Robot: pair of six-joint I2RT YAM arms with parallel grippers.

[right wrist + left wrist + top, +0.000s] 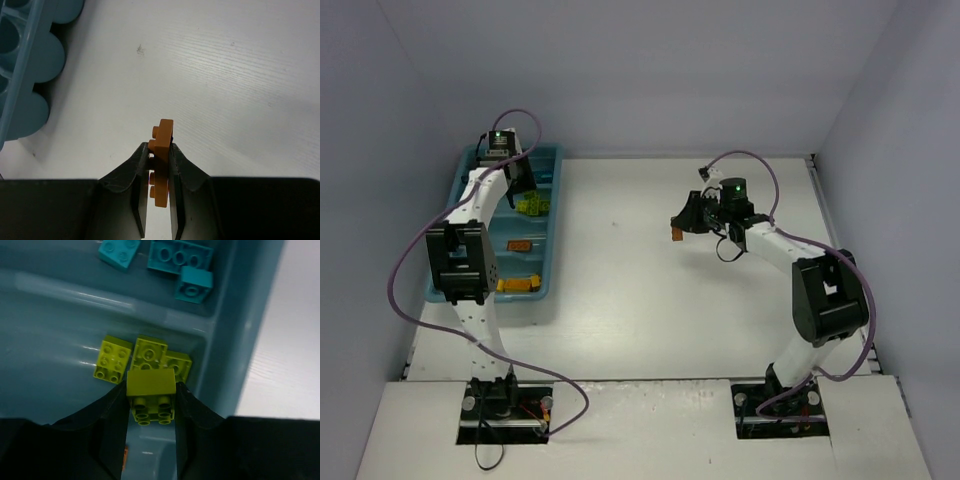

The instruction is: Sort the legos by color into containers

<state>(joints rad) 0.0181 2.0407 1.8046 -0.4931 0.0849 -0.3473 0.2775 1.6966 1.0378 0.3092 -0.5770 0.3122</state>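
a lime brick [151, 384] is clamped in the left claw [151, 396], hung over the tray [227, 340] compartment where three lime bricks [114, 360] are gathered at its twelve o'clock; cyan bricks [180, 257] are kept one compartment beyond. an orange brick [162, 137] is pinched on edge in the right claw [159, 148] above the bench [250, 75], the tray well apart at ten o'clock. sorting is judged nearly done; these two are yet to be dropped.
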